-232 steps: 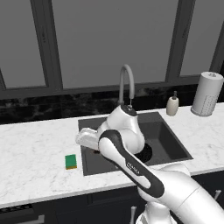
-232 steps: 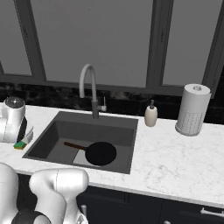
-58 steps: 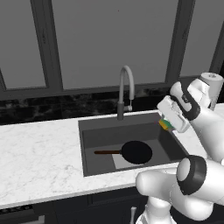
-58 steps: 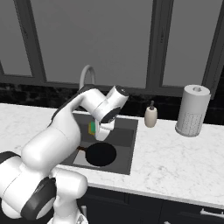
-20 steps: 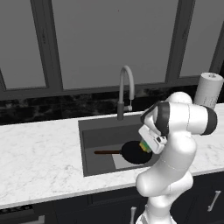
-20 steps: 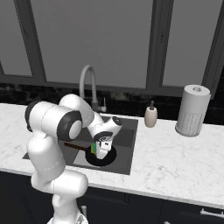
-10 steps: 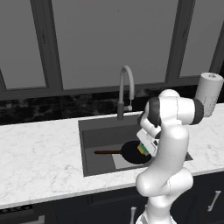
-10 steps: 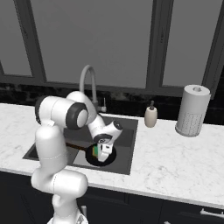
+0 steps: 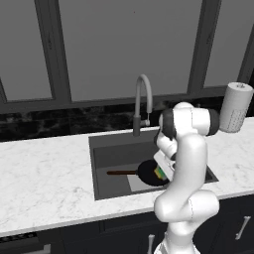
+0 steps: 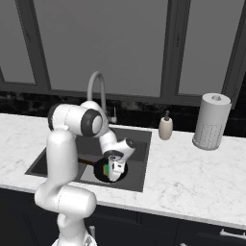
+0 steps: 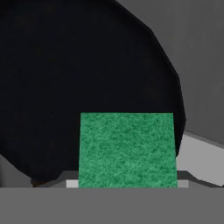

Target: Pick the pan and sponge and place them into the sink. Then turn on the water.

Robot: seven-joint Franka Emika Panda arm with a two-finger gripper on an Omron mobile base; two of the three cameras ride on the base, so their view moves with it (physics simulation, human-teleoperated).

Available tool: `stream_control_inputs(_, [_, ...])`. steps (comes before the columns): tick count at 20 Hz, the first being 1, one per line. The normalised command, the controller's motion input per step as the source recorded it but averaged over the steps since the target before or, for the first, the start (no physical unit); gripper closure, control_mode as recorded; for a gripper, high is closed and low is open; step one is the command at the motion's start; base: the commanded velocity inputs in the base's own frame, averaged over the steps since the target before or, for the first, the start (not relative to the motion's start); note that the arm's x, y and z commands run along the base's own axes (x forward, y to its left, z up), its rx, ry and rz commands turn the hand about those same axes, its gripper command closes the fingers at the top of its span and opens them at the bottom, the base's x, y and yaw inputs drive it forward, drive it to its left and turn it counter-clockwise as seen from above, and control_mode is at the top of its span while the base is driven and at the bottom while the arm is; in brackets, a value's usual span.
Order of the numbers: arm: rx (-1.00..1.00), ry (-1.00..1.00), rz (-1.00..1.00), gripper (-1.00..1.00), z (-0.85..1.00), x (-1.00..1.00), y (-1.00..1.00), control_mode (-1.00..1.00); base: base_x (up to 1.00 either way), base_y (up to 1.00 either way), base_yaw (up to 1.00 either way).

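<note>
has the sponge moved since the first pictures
Yes. The sponge left the counter left of the sink; the gripper holds it over the pan.

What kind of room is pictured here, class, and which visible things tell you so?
Most likely a kitchen: a recessed sink set in a marble-look counter, a gooseneck faucet behind it, and a paper towel roll standing nearby.

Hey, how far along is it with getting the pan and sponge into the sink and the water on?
Done: flat black frying pan lies in the dark grey sink. In hand: the pincer holds the green-and-yellow sponge just over the pan. Left: release it, then the grey gooseneck faucet, no water visible.
</note>
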Motion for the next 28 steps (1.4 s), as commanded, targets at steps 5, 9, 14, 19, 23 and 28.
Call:
stream_control_inputs(5, [0.01, -0.01, 0.00, 1.00, -0.29, 0.11, -0.03, -1.00, 0.00, 0.00, 0.00])
stream_control_inputs(9, [0.01, -0.03, 0.00, 1.00, -0.23, 0.08, -0.03, -1.00, 0.00, 0.00, 0.00])
stream_control_inputs(14, [0.04, -0.12, 0.00, -1.00, -0.03, 0.01, -0.07, -1.00, 0.00, 0.00, 0.00])
stream_control_inputs(19, [0.08, -0.22, 0.00, -1.00, 0.01, 0.00, -0.11, -1.00, 0.00, 0.00, 0.00])
stream_control_inputs(23, [0.12, -0.20, 0.00, -1.00, 0.24, 0.00, -0.03, -1.00, 0.00, 0.00, 0.00])
stream_control_inputs(28, [0.11, -0.14, -0.01, -1.00, 0.74, 0.00, 0.00, -1.00, 0.00, 0.00, 0.00])
